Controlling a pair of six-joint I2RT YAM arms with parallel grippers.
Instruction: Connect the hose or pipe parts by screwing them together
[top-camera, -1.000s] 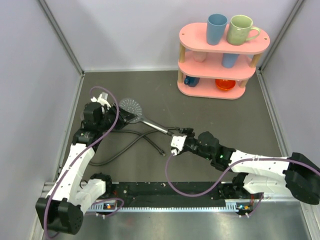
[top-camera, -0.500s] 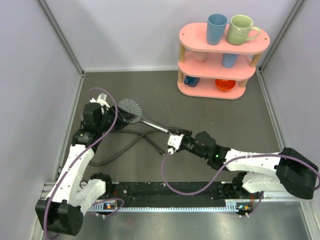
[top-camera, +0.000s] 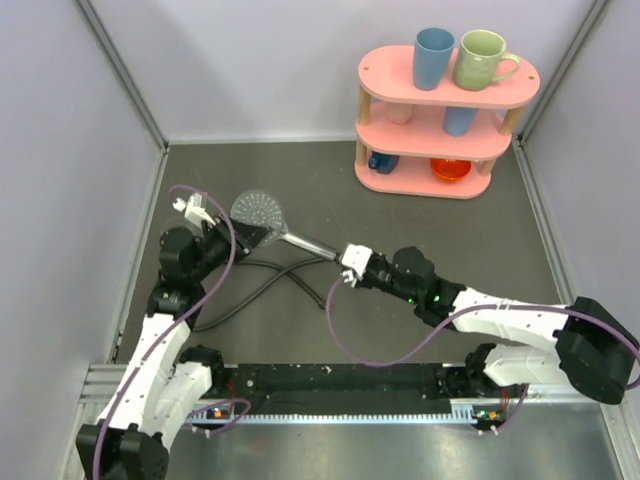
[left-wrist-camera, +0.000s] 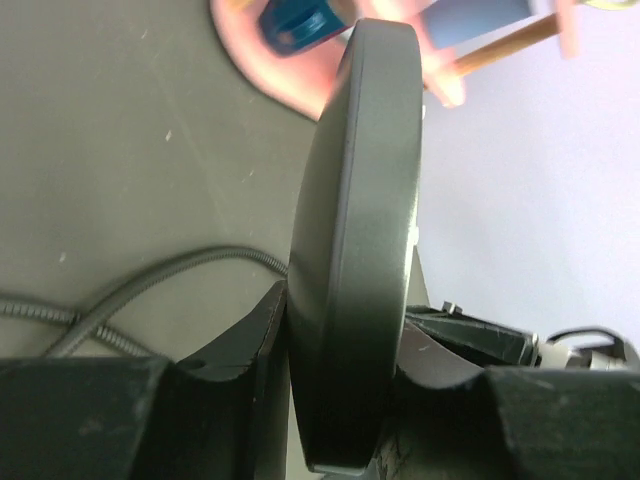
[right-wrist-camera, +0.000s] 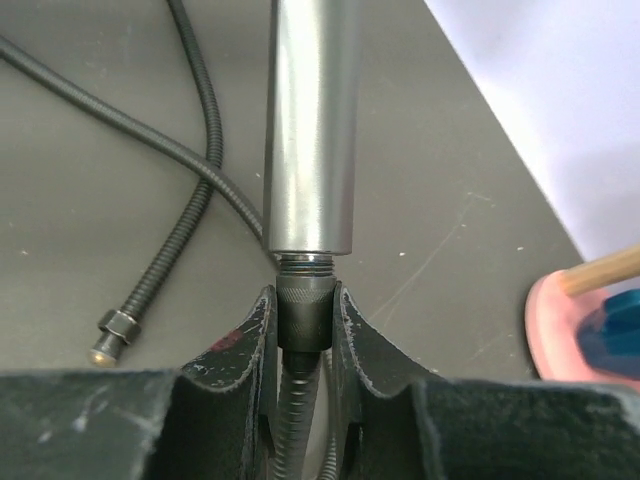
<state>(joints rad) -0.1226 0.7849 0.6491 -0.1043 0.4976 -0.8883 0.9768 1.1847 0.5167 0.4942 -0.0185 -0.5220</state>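
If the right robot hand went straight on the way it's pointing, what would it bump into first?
The straight silvery-grey handle of the shower head: it sits directly ahead of the fingers pinching the dark hose fitting.

Dark grey tabletop (top-camera: 450, 230) around me, pale lilac walls (top-camera: 270, 60), pink three-tier shelf (top-camera: 420, 143) at the back, two mugs (top-camera: 433, 58) on top.
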